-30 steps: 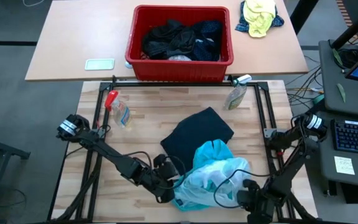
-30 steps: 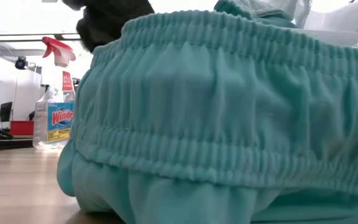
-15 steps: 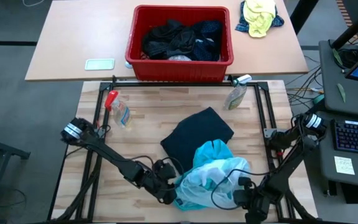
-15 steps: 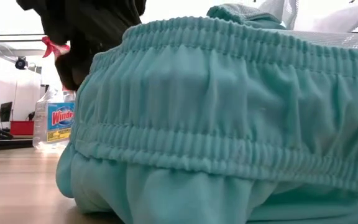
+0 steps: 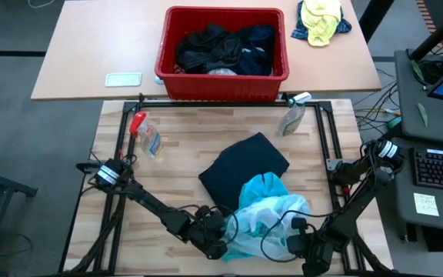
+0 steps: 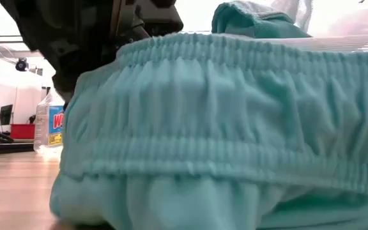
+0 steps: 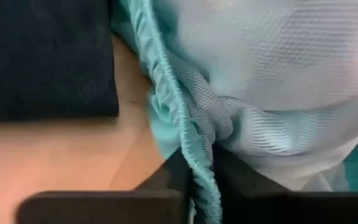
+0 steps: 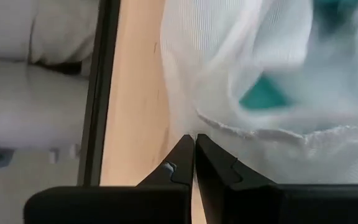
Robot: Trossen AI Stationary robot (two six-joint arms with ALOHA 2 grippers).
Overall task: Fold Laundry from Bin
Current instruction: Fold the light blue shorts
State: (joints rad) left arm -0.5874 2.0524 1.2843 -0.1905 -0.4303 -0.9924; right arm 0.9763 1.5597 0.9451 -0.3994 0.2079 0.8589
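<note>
Pinching turquoise shorts waistband w/ our left pincer at bench front edge; right pincer together, empty, beside the white mesh lining

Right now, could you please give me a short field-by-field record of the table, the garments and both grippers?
left gripper: shut on the elastic waistband of the turquoise shorts, at the near edge of the wooden table
right gripper: shut, beside the white mesh lining of the shorts, nothing visibly between its fingers
black garment: lying flat mid-table, partly under the shorts
red bin: beyond the table's far edge, holding dark laundry
spray bottles: two, near the table's far corners
yellow-and-blue cloth bundle: right of the bin
</note>
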